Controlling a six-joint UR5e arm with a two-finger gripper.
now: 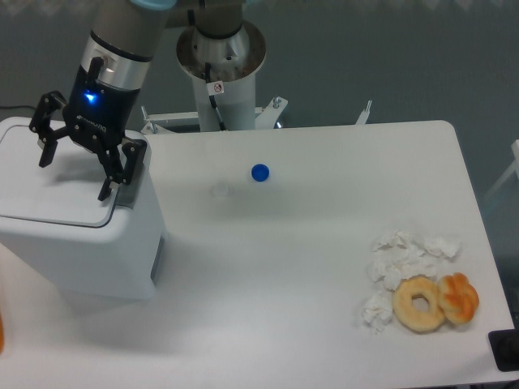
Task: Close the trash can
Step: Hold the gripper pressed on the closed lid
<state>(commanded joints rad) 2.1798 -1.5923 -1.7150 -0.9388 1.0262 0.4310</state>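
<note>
The trash can [89,251] is a big white boxy bin at the left edge of the table, its flat white lid [45,190] lying down on the rim. A grey latch tab [130,190] shows at the lid's right edge. My gripper [75,172] hangs just above the lid, black fingers spread wide and open, nothing between them. One fingertip [104,194] is close to the latch tab side; the other fingertip [42,160] is over the lid's left part.
A blue cap [259,172] and a small clear cap [220,190] lie mid-table. Crumpled white tissues [397,263], a doughnut [419,304] and an orange pastry [459,297] sit at the front right. The arm's base post [220,73] stands behind the table.
</note>
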